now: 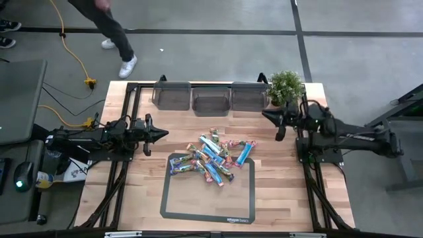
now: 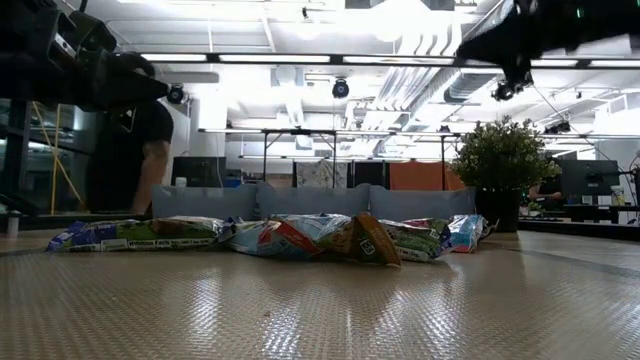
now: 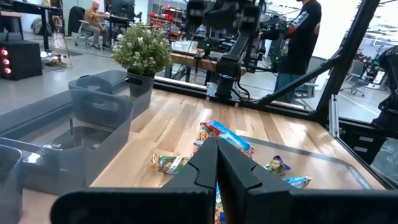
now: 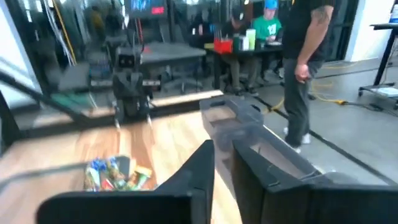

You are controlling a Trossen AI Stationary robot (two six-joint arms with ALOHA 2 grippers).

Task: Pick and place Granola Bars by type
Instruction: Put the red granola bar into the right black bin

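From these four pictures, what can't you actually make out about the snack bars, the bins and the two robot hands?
- Granola Bars: high view, too small and overlapping to count or sort by type.
- Same pile: low view, front wrappers hide those behind.
- Bins: low view, the pile covers their lower part; contents unreadable.
- Right hand: right wrist view is motion-blurred, so how far its fingers are parted is unclear.
- Left hand: its fingers cover part of the pile.

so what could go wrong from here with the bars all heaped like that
The granola bars lie overlapped in one pile, partly on the dark mat, so a pinch may lift two kinds at once or scatter neighbours. The three clear bins stand close together at the far edge, beside the potted plant; a drop might land in the wrong bin, or the right end effector might brush the leaves.
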